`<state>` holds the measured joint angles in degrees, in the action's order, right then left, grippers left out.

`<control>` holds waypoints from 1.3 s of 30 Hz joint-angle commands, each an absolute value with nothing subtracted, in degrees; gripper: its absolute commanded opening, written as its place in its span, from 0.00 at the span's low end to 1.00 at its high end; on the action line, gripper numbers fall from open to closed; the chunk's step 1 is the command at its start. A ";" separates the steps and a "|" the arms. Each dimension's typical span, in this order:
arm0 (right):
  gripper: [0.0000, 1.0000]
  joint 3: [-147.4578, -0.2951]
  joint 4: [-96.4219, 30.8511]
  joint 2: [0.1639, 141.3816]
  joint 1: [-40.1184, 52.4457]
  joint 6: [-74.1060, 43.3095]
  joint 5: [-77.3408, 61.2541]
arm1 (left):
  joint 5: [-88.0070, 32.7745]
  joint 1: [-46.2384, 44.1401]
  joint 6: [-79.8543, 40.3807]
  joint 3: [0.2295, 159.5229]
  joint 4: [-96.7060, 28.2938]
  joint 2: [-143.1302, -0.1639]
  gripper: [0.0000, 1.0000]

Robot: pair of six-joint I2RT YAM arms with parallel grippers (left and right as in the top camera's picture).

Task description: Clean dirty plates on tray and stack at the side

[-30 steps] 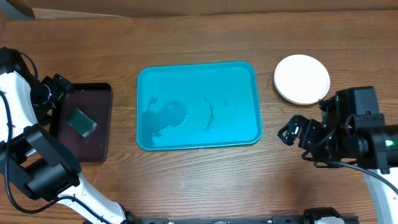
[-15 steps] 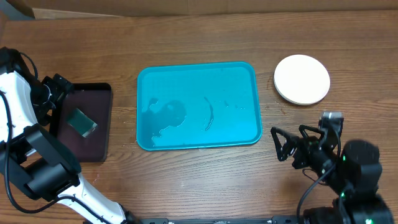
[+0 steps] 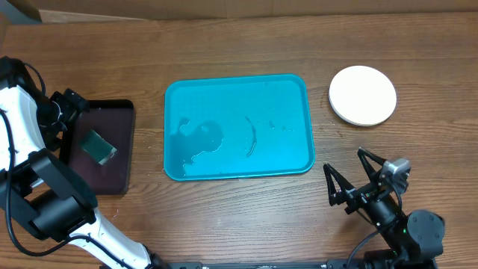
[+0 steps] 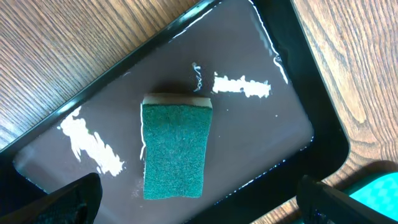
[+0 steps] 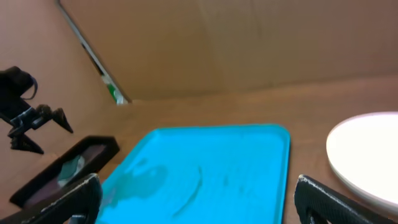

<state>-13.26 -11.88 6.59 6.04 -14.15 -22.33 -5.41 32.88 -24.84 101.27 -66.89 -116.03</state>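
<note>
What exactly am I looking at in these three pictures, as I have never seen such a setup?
It is a robot with two arms at a wooden table, each ending in a two-finger gripper. One picture comes from a camera above the table; the other two from cameras on the wrists, so each shows its own fingers at the bottom corners. In the middle lies the turquoise tray, wet-looking, with no plates on it. To its right the plates sit on the table, a white one on top; how many lie beneath I cannot tell. At the left a black tray holds a green sponge. The left gripper hovers open above that sponge; the right gripper is open over the table nearer the robot. Neither holds anything.
</note>
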 commanded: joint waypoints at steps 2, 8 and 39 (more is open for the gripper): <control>1.00 -8.34 -4.51 4.58 6.00 -13.69 -22.61 | -5.80 32.97 -24.38 102.15 -67.05 -115.04 1.00; 1.00 -3.49 3.53 3.18 5.76 -13.67 -21.19 | -5.80 32.97 -24.38 102.15 -67.05 -115.04 1.00; 1.00 -0.43 -4.71 0.14 -3.62 -10.04 2.09 | -5.80 32.97 -24.38 102.15 -67.05 -115.04 1.00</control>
